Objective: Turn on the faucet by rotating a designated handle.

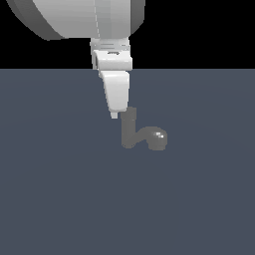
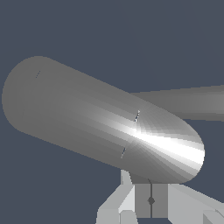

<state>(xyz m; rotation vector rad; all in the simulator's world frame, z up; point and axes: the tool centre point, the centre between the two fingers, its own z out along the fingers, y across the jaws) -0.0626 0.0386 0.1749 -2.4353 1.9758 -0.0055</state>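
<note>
The faucet [image 1: 130,130] is a small grey fixture with an upright post and a curved arm ending in a glossy bulb [image 1: 158,139]. My gripper [image 1: 114,114] hangs from above, its tip just to the exterior view's left of the post's top, close to it or touching. The handle does not show clearly in the exterior view. Up close in the wrist view, a thick rounded glossy part of the faucet [image 2: 105,122] fills the middle. A thinner tapering grey bar [image 2: 188,103], apparently the spout, juts out from behind it. The gripper [image 2: 151,201] has its fingers pressed together with nothing between them.
The faucet stands on a flat dark blue-grey floor [image 1: 60,199]. The arm's large white and grey wrist [image 1: 84,20] looms at the top of the exterior view.
</note>
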